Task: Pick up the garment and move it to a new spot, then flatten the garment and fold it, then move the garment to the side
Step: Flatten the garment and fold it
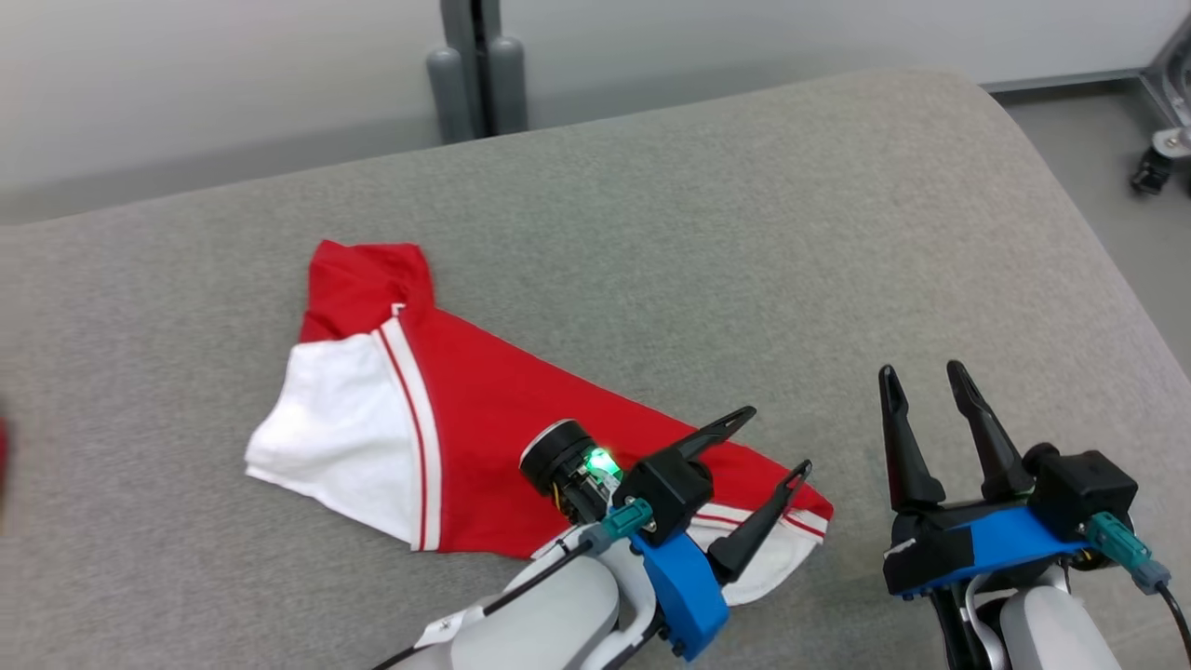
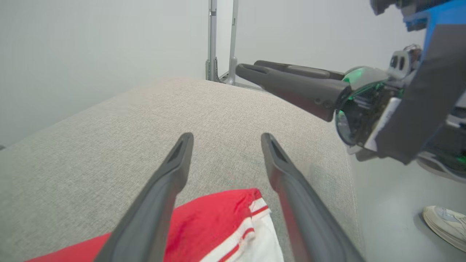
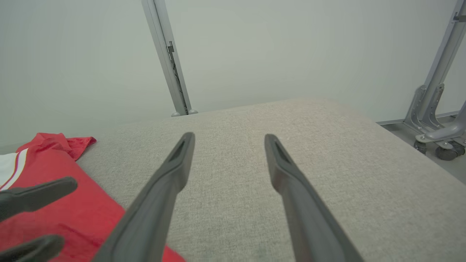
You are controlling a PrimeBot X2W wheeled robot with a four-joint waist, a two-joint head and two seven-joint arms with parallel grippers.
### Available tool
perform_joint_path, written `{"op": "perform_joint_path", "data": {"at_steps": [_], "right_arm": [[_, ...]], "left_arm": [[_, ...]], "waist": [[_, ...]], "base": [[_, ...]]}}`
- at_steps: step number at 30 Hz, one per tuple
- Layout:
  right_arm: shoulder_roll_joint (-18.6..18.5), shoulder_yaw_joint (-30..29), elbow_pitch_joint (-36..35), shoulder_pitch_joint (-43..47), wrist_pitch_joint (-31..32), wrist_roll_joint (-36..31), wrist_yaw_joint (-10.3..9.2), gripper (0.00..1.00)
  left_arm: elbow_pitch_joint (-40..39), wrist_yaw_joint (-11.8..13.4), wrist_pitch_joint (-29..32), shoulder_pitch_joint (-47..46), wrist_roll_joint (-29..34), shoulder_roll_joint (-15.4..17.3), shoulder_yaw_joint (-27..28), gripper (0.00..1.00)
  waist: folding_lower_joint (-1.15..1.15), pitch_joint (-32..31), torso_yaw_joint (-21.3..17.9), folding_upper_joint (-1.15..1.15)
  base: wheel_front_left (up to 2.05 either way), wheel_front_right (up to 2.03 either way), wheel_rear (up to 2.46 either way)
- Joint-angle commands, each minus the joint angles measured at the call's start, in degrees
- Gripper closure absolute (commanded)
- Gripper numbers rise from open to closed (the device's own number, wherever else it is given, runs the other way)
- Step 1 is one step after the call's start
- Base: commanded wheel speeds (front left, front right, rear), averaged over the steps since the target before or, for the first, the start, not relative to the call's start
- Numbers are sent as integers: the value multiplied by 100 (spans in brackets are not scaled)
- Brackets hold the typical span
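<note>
- You had the garment (image 1: 502,419), a red top with a white panel and red-and-white striped trim, lying on the grey padded surface (image 1: 744,233). It sat left of centre in the head view, roughly triangular and not fully flat, with a rumpled red end at the far side.
- In the left wrist view the garment's (image 2: 218,214) striped corner lay between and below that gripper's two fingers. In the right wrist view the cloth (image 3: 54,171) lay off to the left.
- Your left gripper (image 1: 777,439) hung over the garment's near right corner with its fingers spread wide and no cloth between them. From its own camera the left gripper (image 2: 226,137) pointed past the hem at bare padding. It did not touch the cloth.
- Your right gripper (image 1: 923,370) stood just beside it to the right, over bare padding and clear of the garment. Its fingers were wide apart and held nothing, as its own view (image 3: 229,136) confirmed.
- Beyond the padding stood grey stand posts (image 1: 479,74) against a pale wall.
- A person's pale shoe (image 2: 444,222) rested on the floor.
</note>
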Motion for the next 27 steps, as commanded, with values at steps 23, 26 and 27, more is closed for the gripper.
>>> {"op": "perform_joint_path", "data": {"at_steps": [23, 26, 27], "right_arm": [[-23, -91, 103, 496, -20, -238, 2, 0], [-22, -85, 130, 537, -20, -274, 3, 0], [-24, -94, 135, 559, -20, -279, 2, 0]], "left_arm": [[-1554, 706, -28, 1810, 1301, 913, 4049, 0], [-1787, 675, -28, 2170, 1476, 948, 4531, 0], [-1838, 660, -28, 2281, 1530, 942, 4690, 0]], "waist": [[0, -835, 1206, 0], [0, -924, 1287, 0], [0, -957, 1314, 0]], "base": [[0, 0, 0], [0, 0, 0], [0, 0, 0]]}}
